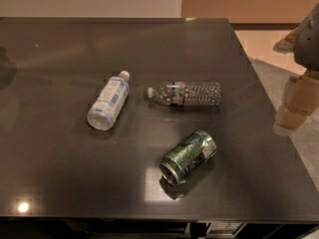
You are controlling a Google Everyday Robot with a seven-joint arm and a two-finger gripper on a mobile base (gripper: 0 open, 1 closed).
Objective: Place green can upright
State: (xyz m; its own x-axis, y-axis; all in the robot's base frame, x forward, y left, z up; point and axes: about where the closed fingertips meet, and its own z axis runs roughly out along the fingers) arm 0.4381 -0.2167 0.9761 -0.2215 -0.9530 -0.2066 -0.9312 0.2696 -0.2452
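Observation:
The green can [188, 156] lies on its side on the dark table [149, 49], near the front right. Its open silver end faces the front left. My gripper [296, 102] is at the right edge of the view, beyond the table's right edge. It is well to the right of the can, a little farther back, and holds nothing that I can see. It is partly cut off by the frame.
A white-labelled plastic bottle [108, 106] lies on its side left of centre. A clear ribbed plastic bottle [187, 93] lies on its side at the centre, just behind the can. The table's right edge runs diagonally past the gripper, with pale floor [264, 46] beyond.

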